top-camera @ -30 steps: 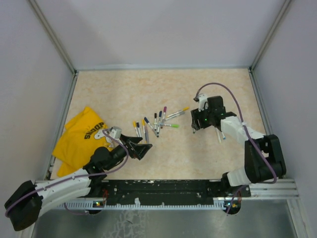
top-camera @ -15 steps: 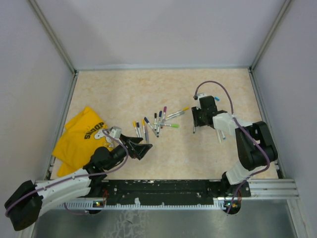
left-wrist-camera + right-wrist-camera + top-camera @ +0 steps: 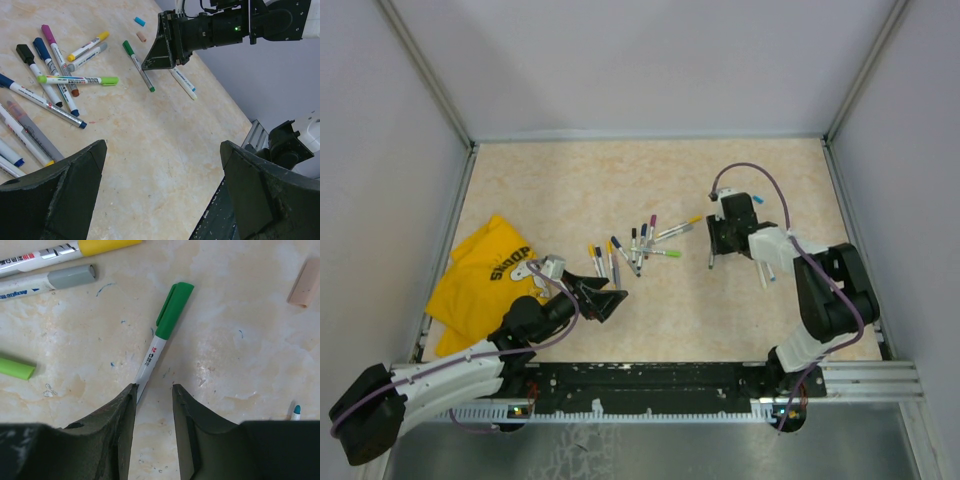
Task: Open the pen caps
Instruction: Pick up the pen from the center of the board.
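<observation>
Labels first: the yellow cloth (image 3: 470, 275) at the near left has dark lettering on it, and you can read SNOOP in it from the overhead view. The green-capped pen (image 3: 165, 332) has a red mark and tiny black print on its white barrel, too small to make out.

That pen's long axis runs roughly near to far, with the cap at the far end, tipped a little right. Your right gripper (image 3: 153, 390) is down over the near end of it. Its fingers are a narrow gap apart, wider than the barrel, and the barrel runs under the left one.

A loose peach cap (image 3: 303, 284) lies off to the far right of the pen. Your left gripper (image 3: 163, 147) is spread wide with nothing in it, on the near side of the pile of pens (image 3: 635, 245).
</observation>
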Robot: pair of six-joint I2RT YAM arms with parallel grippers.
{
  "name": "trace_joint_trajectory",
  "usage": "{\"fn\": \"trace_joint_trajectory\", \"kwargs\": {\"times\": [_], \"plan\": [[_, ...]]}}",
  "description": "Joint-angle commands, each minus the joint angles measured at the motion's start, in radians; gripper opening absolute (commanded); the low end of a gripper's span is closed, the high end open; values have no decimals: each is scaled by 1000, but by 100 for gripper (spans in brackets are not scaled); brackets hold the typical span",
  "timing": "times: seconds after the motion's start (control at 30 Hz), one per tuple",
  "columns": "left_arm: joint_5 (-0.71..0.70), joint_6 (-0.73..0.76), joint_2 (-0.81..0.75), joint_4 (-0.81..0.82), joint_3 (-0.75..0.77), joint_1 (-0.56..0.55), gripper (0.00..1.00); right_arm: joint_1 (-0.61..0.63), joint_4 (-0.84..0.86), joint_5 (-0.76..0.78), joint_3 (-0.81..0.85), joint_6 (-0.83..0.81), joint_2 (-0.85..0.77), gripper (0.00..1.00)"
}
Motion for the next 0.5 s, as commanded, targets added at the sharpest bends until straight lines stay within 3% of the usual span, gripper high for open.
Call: {"fn": "trace_joint_trajectory", "kwargs": {"times": [0.0, 0.47], "plan": [[17, -12, 2, 34, -3, 4, 99, 11, 22, -11, 49, -13, 19, 35], [22, -15, 7, 34, -2, 3, 99, 12, -15, 22, 60, -37, 27, 33]]}}
